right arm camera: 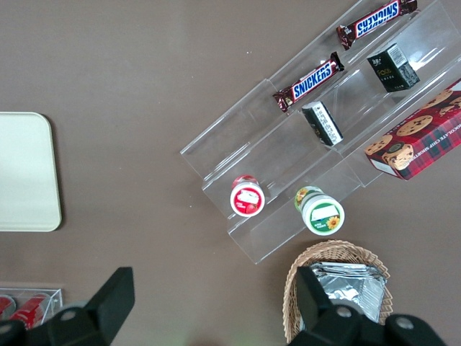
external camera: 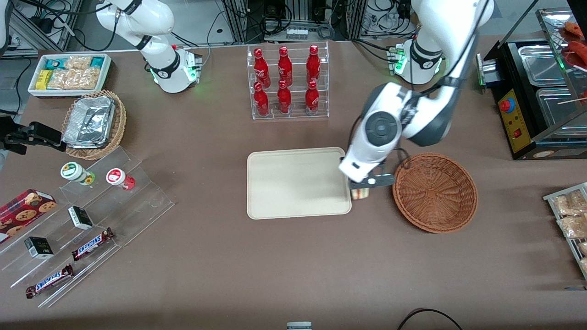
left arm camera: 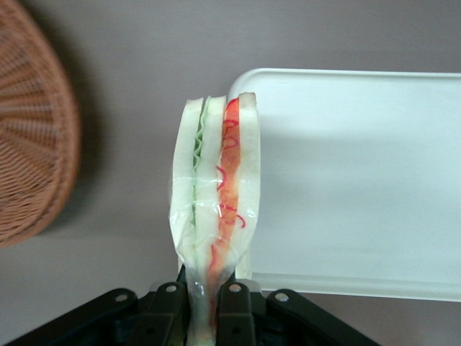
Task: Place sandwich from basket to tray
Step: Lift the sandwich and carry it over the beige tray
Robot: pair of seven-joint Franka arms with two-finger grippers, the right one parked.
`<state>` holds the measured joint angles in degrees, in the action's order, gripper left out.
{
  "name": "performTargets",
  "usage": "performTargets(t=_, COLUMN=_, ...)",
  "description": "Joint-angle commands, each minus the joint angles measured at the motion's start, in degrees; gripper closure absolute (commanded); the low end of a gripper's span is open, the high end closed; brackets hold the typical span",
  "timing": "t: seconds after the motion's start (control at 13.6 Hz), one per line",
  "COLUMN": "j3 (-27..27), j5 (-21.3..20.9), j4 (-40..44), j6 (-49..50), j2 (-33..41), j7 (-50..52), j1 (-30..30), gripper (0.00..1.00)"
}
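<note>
Between the wicker basket (external camera: 434, 191) and the cream tray (external camera: 298, 182), above the brown counter (external camera: 257, 266), the left arm's end effector (left arm camera: 212, 295) pinches a plastic-wrapped sandwich (left arm camera: 216, 216) by its narrow end. The sandwich hangs at the tray's three o'clock edge, clear of the basket and not yet over the tray. This looks like the carry step; the next move calls for travelling toward nine o'clock over the tray, lowering, then releasing.
</note>
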<state>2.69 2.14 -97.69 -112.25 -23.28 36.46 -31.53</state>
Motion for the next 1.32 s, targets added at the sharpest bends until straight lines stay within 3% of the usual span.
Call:
performTargets(t=0.0, j3=-0.8, j5=2.4, j4=10.0, j6=3.2, j2=-7.3, j7=1.2, j1=-3.4, gripper=1.00)
performTargets(t=0.66, j3=-0.8, j5=2.8, j4=23.8, j6=2.8, j2=-20.3, j7=6.1, j1=-10.3, gripper=1.00)
performTargets(t=1.25, j3=-0.1, j5=4.1, j4=24.3, j6=-0.6, j2=-22.7, j7=7.9, j1=-12.1, gripper=1.00)
